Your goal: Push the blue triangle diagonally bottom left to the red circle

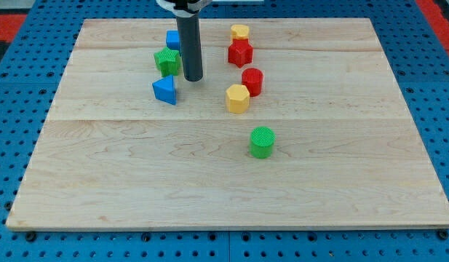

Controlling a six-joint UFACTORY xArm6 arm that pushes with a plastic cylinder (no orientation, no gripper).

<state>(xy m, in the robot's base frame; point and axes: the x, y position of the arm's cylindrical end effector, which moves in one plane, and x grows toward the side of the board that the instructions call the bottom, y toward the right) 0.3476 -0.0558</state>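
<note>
The blue triangle (164,89) lies on the wooden board (137,182) at the upper left of centre. The red circle (252,81) stands to its right, touching the yellow hexagon block (238,98) below it. My tip (193,77) rests on the board just up and to the right of the blue triangle, a small gap apart, and right of the green block (167,61).
A blue block (172,39) sits behind the rod at the top. A red star-like block (240,52) and a small yellow block (240,32) stand above the red circle. A green cylinder (262,142) stands lower right of centre.
</note>
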